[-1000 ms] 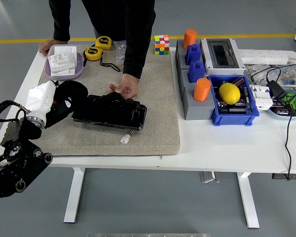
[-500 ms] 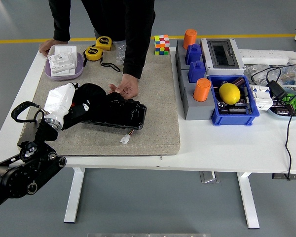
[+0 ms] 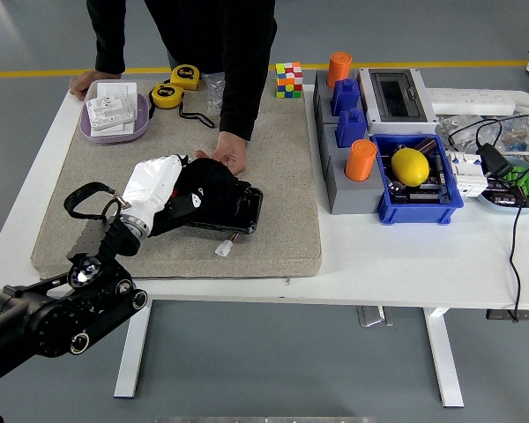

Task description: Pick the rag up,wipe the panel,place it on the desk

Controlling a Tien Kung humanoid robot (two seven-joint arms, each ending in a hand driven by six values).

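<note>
The white bench (image 3: 273, 269) carried a grey felt mat (image 3: 282, 220) over its left half, with a bare strip of bench along the near edge. On the mat lay the black panel (image 3: 238, 207), its right end well right of the mat's middle, and open mat stretched to its right and in front. The left hand (image 3: 189, 189), white-sleeved at the wrist, was clamped on a black rag (image 3: 203, 181) pressed on the panel's middle. A person's hand (image 3: 229, 159) rested on the panel's far edge. To the right stood a grey holder (image 3: 339, 189) with orange cups and a blue bin (image 3: 419, 198) holding a lemon (image 3: 410, 166). At the mat's far left corner sat a lilac tray (image 3: 115, 130), with yellow tape measures (image 3: 169, 92) just beside it
</note>
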